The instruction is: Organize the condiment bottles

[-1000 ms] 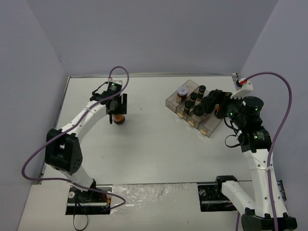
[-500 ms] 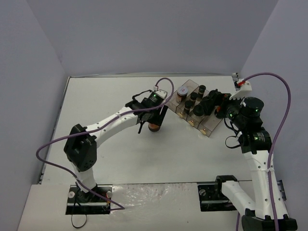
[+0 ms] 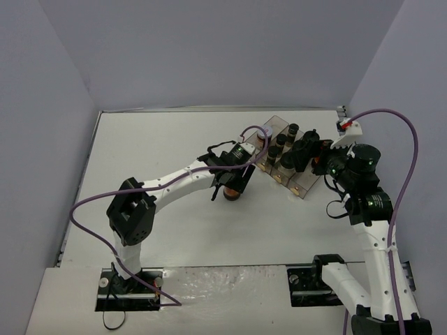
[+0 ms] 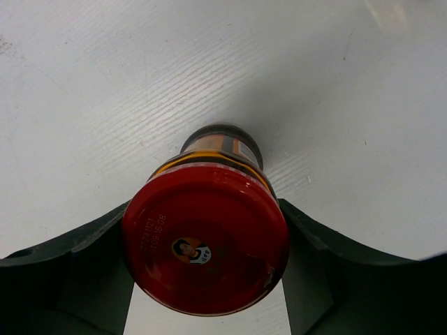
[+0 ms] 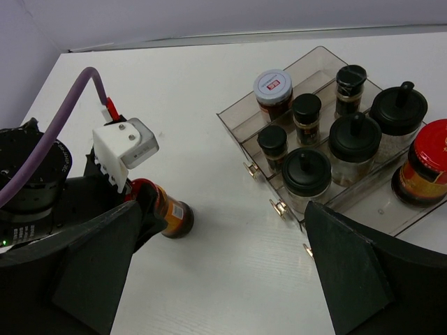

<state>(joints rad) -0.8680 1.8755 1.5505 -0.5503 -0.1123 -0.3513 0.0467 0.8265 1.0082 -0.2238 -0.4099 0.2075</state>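
A white, faintly scuffed worktop (image 3: pixel 181 223) is carrying everything in front of me. A clear plastic compartment tray (image 5: pixel 370 202) is lying directly on it at the far right, sitting at an angle to the edges. Just left of the tray, a red-capped glass jar with brown contents (image 5: pixel 171 216) is tilting low over the surface. I cannot tell whether its base is touching.

Left fingers (image 3: pixel 245 183) around a brown jar (image 3: pixel 231 195), near the clear tray (image 3: pixel 305 187).
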